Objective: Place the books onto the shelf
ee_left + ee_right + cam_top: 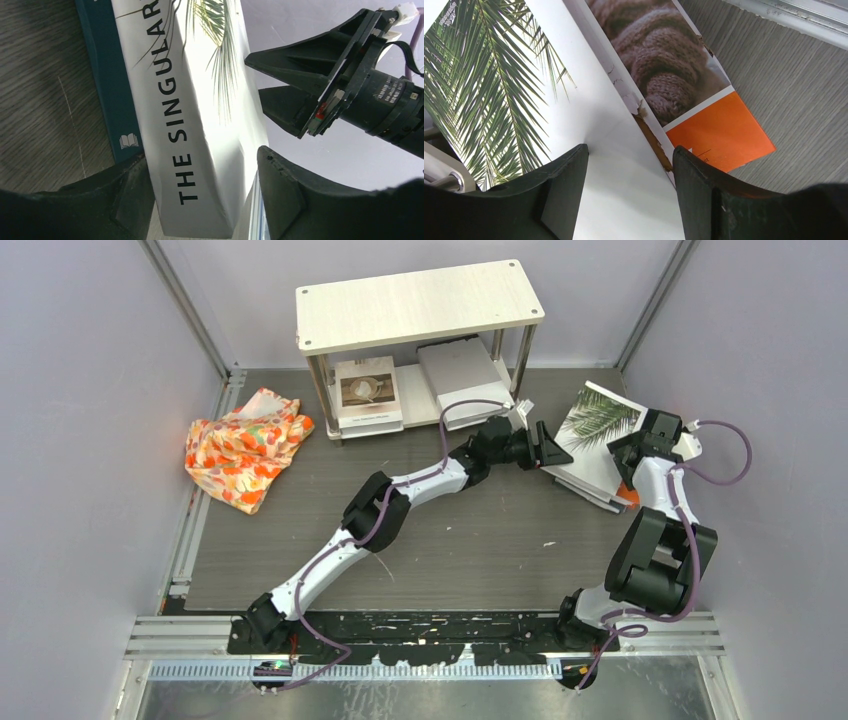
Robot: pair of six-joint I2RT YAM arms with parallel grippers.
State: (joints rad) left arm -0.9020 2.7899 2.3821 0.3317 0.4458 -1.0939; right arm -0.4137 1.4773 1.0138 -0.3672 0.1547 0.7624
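Note:
The shelf (420,305) stands at the back with the coffee-cup book (367,390) and the grey-white book (462,370) on its lower board. A stack of books lies at the right: the palm-leaf book (598,420) (200,100) (499,75) is on top, over a teal book (107,75) and an orange book (724,135). My left gripper (553,448) (202,157) straddles the near corner of the palm-leaf book's spine, with a gap still showing at one finger. My right gripper (630,452) (630,148) (255,75) is open, fingers over the book's white cover at its right corner.
An orange-and-white floral cloth (245,445) lies crumpled at the left of the dark mat. Grey walls close in the table on the left, the back and the right. The stack lies close to the right wall.

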